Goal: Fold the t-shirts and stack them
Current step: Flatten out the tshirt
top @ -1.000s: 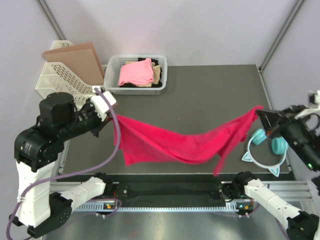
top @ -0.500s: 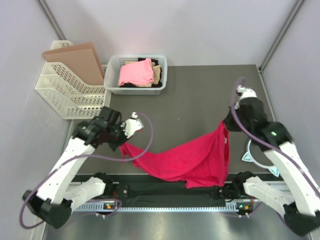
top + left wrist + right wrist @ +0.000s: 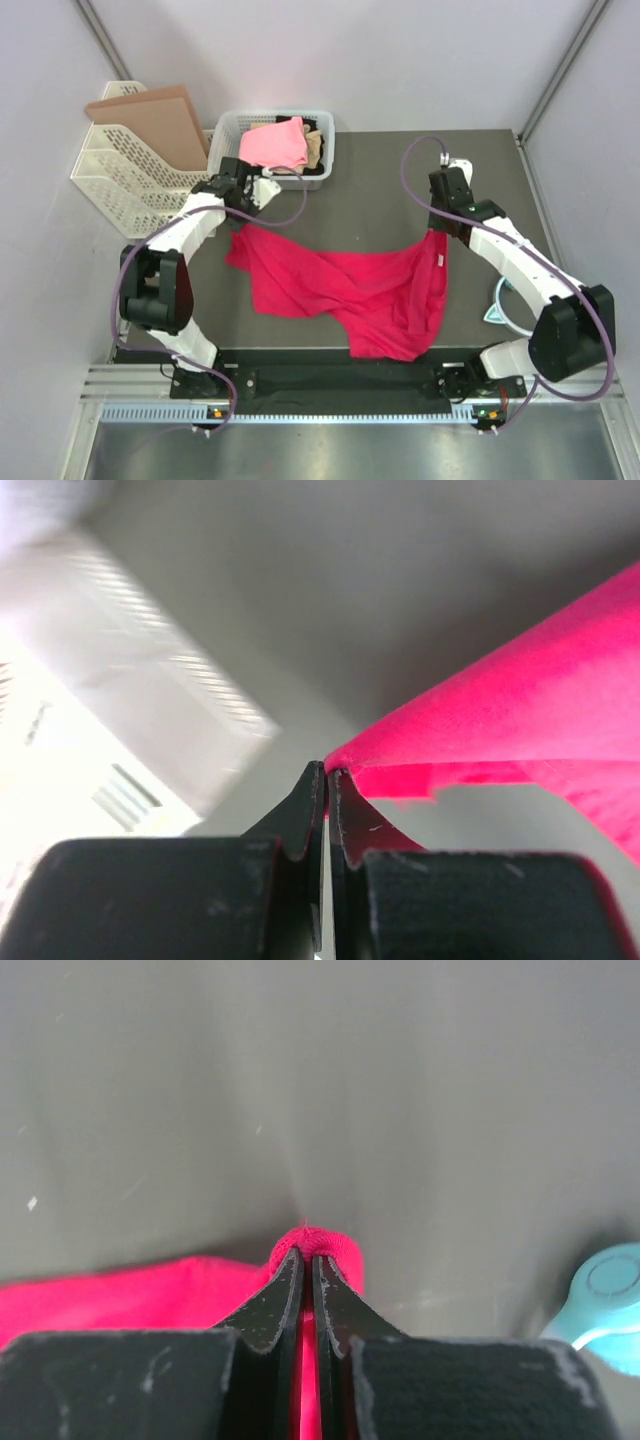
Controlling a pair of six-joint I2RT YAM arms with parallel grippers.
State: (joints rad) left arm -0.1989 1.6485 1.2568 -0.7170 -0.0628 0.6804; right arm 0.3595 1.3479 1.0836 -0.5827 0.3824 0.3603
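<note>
The crimson-magenta t-shirt [image 3: 350, 290] lies crumpled and spread across the middle of the dark table. My left gripper [image 3: 240, 224] is shut on its far left corner, the cloth [image 3: 500, 710] running off to the right from the closed jaws [image 3: 327, 772]. My right gripper [image 3: 437, 230] is shut on its far right corner, a fold of cloth [image 3: 318, 1243] bulging over the closed jaws [image 3: 306, 1255]. A light pink t-shirt [image 3: 272, 145], a tan one [image 3: 316, 150] and a black one [image 3: 311, 126] lie in the white mesh basket [image 3: 226, 150].
A white file rack [image 3: 120, 175] with brown cardboard [image 3: 150, 120] stands at the back left. A pair of teal headphones [image 3: 497, 305] lies at the right edge, partly under my right arm, and shows in the right wrist view [image 3: 605, 1300].
Both grippers moved away from the front edge toward the back and came down. The shirt, hanging stretched between them before, now lies on the table.
</note>
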